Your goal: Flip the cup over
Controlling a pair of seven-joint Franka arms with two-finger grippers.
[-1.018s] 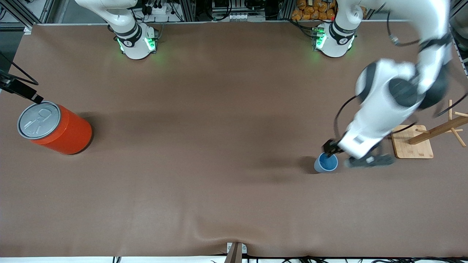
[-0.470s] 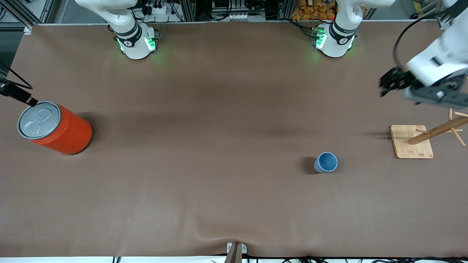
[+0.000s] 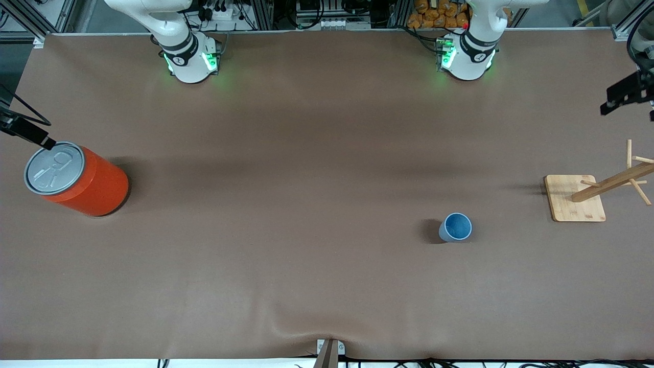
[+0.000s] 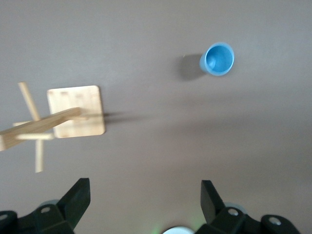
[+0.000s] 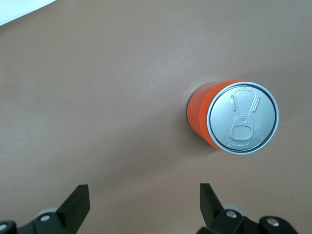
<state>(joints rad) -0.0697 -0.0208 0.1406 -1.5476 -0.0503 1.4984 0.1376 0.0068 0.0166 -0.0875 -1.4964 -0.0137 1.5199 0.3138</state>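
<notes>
The brown desk (image 3: 317, 214) carries an orange can with a grey lid (image 3: 76, 179) at the right arm's end and a wooden peg stand on a square base (image 3: 575, 198) at the left arm's end. The small light-blue cup (image 3: 455, 227) stands upright, mouth up, near that stand and nearer the front camera.

The flip looks done: the left claw (image 4: 145, 204) hangs high over the desk, spread wide and empty, while the right claw (image 5: 144, 207), also wide and empty, waits beside the can.
</notes>
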